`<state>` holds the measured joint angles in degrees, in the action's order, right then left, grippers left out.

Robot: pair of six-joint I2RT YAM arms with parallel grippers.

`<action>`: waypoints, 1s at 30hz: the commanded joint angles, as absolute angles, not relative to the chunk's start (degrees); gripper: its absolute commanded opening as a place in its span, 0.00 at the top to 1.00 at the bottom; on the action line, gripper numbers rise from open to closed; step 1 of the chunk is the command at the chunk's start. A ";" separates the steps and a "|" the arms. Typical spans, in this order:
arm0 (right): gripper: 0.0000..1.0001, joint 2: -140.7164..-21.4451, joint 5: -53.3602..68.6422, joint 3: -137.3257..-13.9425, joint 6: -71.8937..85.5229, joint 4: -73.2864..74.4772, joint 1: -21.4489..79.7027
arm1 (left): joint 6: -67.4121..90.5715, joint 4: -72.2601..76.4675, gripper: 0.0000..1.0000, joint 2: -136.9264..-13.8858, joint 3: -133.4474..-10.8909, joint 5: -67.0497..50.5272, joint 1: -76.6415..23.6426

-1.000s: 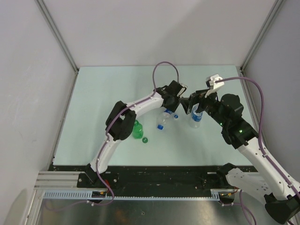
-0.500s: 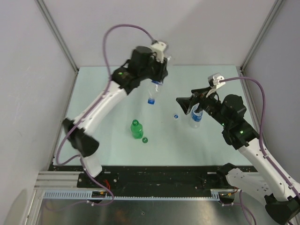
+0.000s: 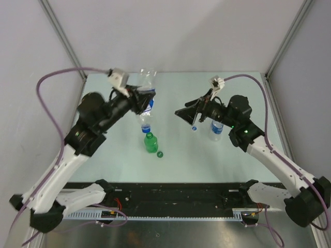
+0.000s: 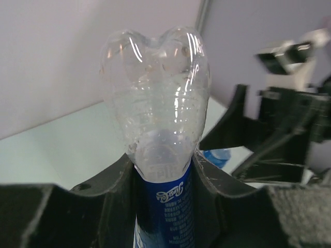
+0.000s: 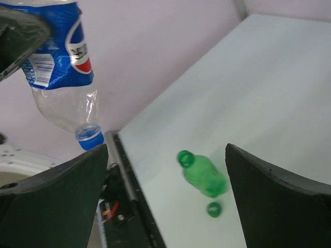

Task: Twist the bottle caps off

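Top cam: green cap [image 3: 160,154] is off, lying beside the green bottle [image 3: 150,143]. My left gripper [image 3: 141,101] clamps a clear bottle [image 3: 148,77] upside down in mid-air, blue cap [image 3: 146,127] still on. Right gripper [image 3: 185,117] is wide open and empty. Third bottle [image 3: 216,129]: can't tell if it's capped.

Left wrist: just the held bottle's base, no cap visible.

Right wrist: catches that blue cap, plus the green pair below.

An inverted blue-capped bottle [image 5: 59,67] hangs upper left; the green bottle [image 5: 202,175] sits beside a green cap [image 5: 214,208].

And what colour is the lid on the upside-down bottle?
Blue. The cap on that bottle shows best in the right wrist view.
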<state>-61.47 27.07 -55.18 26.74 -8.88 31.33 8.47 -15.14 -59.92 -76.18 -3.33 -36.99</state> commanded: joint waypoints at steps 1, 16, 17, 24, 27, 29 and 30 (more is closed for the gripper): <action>0.01 -65.48 36.45 -55.63 35.55 -22.87 34.69 | 15.02 3.82 0.96 -48.86 -66.84 -9.23 -36.16; 0.01 -80.21 49.56 -55.63 53.47 -59.67 46.53 | 17.45 13.03 0.97 -38.03 -58.01 -10.47 -36.07; 0.01 -80.62 49.74 -55.63 54.07 -60.99 46.73 | 17.47 13.02 0.97 -38.18 -58.05 -10.60 -36.05; 0.04 -82.82 49.65 -55.80 55.72 -64.18 47.32 | 17.42 13.06 0.97 -39.39 -58.39 -11.29 -36.11; 0.06 -84.07 49.51 -56.23 55.13 -63.54 47.37 | 17.59 13.20 0.97 -40.16 -58.47 -11.63 -36.12; 0.06 -84.96 49.34 -56.35 54.94 -63.50 47.33 | 17.80 13.28 0.97 -40.67 -58.56 -11.94 -36.10; 0.06 -85.46 49.28 -56.43 54.89 -63.70 47.35 | 17.91 13.36 0.97 -40.90 -58.64 -12.08 -36.11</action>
<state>-83.85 48.97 -55.16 54.63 -60.36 47.05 16.64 11.00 -39.92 -58.46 -10.96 -36.56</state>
